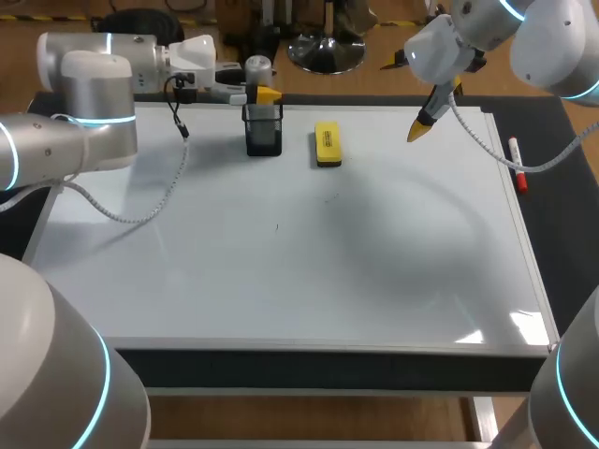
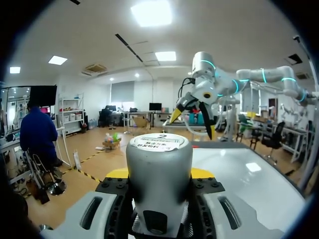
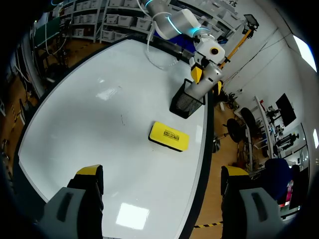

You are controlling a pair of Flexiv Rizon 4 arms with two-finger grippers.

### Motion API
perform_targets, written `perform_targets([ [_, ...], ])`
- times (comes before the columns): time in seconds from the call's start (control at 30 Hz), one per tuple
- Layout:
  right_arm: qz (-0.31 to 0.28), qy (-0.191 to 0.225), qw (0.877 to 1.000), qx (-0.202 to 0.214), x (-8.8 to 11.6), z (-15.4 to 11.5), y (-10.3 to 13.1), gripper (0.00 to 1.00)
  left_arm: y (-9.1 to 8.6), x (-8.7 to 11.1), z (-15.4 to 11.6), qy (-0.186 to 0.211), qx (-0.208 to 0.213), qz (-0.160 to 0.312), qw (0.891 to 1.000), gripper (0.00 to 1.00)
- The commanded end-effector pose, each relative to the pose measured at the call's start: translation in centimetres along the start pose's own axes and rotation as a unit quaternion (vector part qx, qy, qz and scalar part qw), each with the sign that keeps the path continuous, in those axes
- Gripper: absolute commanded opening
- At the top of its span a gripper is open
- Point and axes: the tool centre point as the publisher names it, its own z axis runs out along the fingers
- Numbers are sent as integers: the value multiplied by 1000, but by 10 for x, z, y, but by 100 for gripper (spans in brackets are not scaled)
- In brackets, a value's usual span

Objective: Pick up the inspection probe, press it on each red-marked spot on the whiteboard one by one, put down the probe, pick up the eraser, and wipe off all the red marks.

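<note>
Head view: the left arm (image 1: 89, 112) is stretching in level from the left along the far edge of the whiteboard (image 1: 281, 281), its cable sagging over the board beneath it. The left gripper (image 1: 260, 94) is pinching the grey, white-capped inspection probe (image 2: 158, 164) upright between its yellow-tipped fingers. It is holding the probe inside the black mesh holder (image 1: 263, 131) that is standing on the board's far side. From the right wrist view the probe's lower end is down inside the holder, though how deep it is sitting cannot be told. Just to the right of the holder, the yellow eraser (image 1: 328, 144) is lying flat on the board, apart from both grippers. Farther right, the right arm (image 1: 487, 37) is coming down from the far right corner. The right gripper (image 3: 160, 174) is hanging above the board's far right area with its fingers spread wide and nothing between them. A cable is looping away from the right wrist toward the board's right side. A red marker (image 1: 517, 166) is lying along that right edge.
</note>
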Motion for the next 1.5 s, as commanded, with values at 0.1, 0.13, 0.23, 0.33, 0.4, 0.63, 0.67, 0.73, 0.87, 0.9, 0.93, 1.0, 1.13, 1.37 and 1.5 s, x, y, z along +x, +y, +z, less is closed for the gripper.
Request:
perform_targets([
  [0.1, -1, 1, 1000, 1, 0, -1, 0, 100, -4, 1, -2, -3, 1, 6, 1000, 100],
  [0.13, -1, 1, 1000, 1, 0, -1, 0, 100, -6, 2, -3, -3, 2, 6, 1000, 100],
  [0.23, -1, 1, 1000, 1, 0, -1, 0, 100, -8, 1, -6, -5, 3, 10, 1000, 100],
  [0.33, -1, 1, 1000, 1, 0, -1, 0, 100, -11, 3, -11, -13, -2, 16, 1000, 100],
  [0.4, -1, 1, 1000, 1, 0, -1, 0, 100, -13, 3, -15, -19, -10, 23, 1000, 100],
  [0.63, -1, 1, 1000, 1, 0, -1, 0, 100, -18, 6, -34, -41, -44, 53, 997, 100],
  [0.67, -1, 1, 1000, 1, 0, -1, 0, 100, -19, 7, -37, -44, -48, 56, 996, 100],
  [0.73, -1, 1, 1000, 1, 0, -1, 0, 100, -21, 8, -45, -52, -55, 61, 995, 100],
  [0.87, -1, 1, 1000, 1, 0, -1, 0, 100, -24, 9, -57, -65, -66, 71, 993, 100],
  [0.9, -1, 1, 1000, 1, 0, -1, 0, 100, -24, 10, -60, -68, -69, 73, 993, 100],
  [0.93, -1, 1, 1000, 1, 0, -1, 0, 100, -25, 10, -63, -71, -71, 76, 992, 100],
  [1.0, -1, 1, 1000, 1, 0, -1, 0, 100, -26, 12, -68, -77, -77, 81, 991, 100],
  [1.13, -1, 1, 1000, 1, 0, -1, 0, 100, -29, 16, -78, -85, -89, 95, 988, 100],
  [1.37, -1, 1, 1000, 1, 0, -1, 0, 100, -29, 24, -95, -99, -122, 114, 981, 100],
  [1.5, -1, 1, 1000, 1, 0, -1, 0, 100, -27, 29, -103, -106, -136, 117, 978, 100],
])
